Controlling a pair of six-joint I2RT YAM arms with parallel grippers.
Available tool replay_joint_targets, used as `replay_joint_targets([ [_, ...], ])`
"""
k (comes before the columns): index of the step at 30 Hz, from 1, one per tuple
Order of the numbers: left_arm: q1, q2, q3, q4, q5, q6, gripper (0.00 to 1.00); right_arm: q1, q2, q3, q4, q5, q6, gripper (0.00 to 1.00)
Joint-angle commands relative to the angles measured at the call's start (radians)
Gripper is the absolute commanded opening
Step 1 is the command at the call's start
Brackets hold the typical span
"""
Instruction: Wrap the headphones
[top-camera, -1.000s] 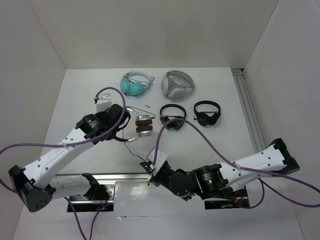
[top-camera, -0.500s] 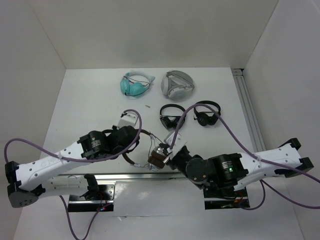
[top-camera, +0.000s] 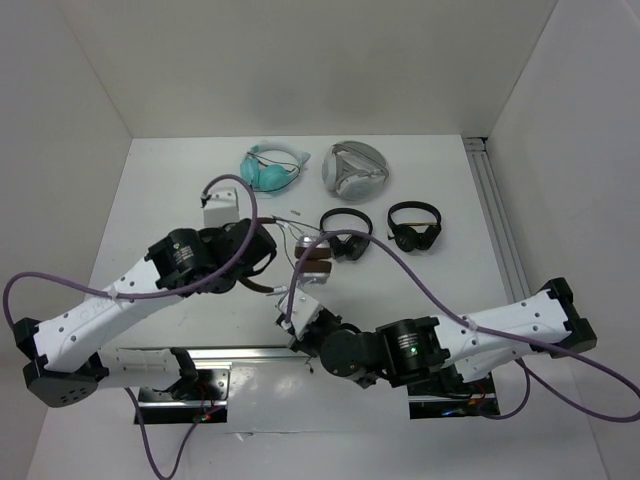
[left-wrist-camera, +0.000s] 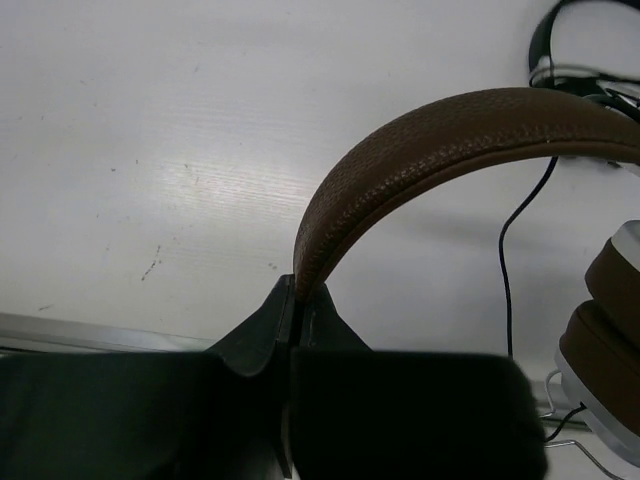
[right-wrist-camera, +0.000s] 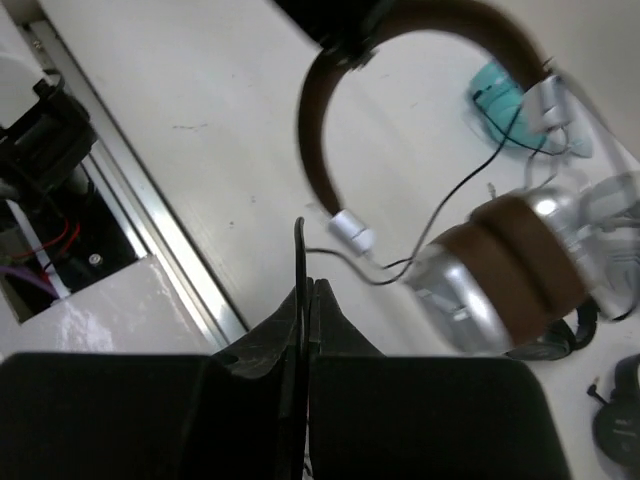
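Five headsets in play, two arms at work. It all happens on a white table (top-camera: 170, 190) boxed in by plain white walls (top-camera: 300, 60), with a metal rail (top-camera: 497, 225) down the right side and another (top-camera: 235, 354) along the near edge.

Count them off. One teal pair (top-camera: 270, 170) and one pale grey pair (top-camera: 355, 170) sit at the back. Two small black pairs (top-camera: 345, 230) (top-camera: 415, 226) lie side by side in the middle row. Then there is one brown-and-silver set, the headphones (top-camera: 313, 262).

They sit near the table's centre, just beside the left-hand black pair and between the two wrists. The headband is a thin arch of textured brown. The earcups are silver with thick brown pads, pressed together pad to pad. A thin black cable (left-wrist-camera: 505, 270) trails from them in loose curves.

The left gripper (left-wrist-camera: 295, 295) has its fingers clamped on the crown of the brown headband, which arches up and away from the grip. The right gripper (right-wrist-camera: 304, 275) comes in from the near side with its fingers pressed flat together. The cable runs right past their tips, but whether it is pinched there I cannot tell.
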Motion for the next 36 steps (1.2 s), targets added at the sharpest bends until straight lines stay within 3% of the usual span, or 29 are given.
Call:
replay_joint_targets([
  [1, 0.068, -0.002, 0.076, -0.071, -0.068, -0.176, 0.0, -0.001, 0.008, 0.026, 0.124, -0.072, 0.014, 0.0],
  [10, 0.372, -0.049, -0.005, 0.143, 0.04, -0.066, 0.0, 0.042, 0.038, 0.065, 0.191, -0.178, 0.014, 0.0],
  [15, 0.444, -0.06, -0.079, 0.245, 0.146, -0.004, 0.0, 0.042, 0.049, 0.075, 0.222, -0.189, -0.007, 0.0],
  [25, 0.365, -0.02, -0.261, 0.3, 0.126, -0.06, 0.0, 0.042, 0.051, 0.115, 0.233, -0.194, -0.061, 0.0],
  [29, 0.238, -0.031, -0.3, 0.312, 0.102, -0.018, 0.0, 0.042, 0.063, 0.146, 0.152, -0.071, -0.081, 0.0],
  [36, 0.068, -0.059, -0.378, 0.312, 0.134, 0.077, 0.0, -0.018, -0.018, 0.167, 0.021, -0.002, -0.144, 0.0],
])
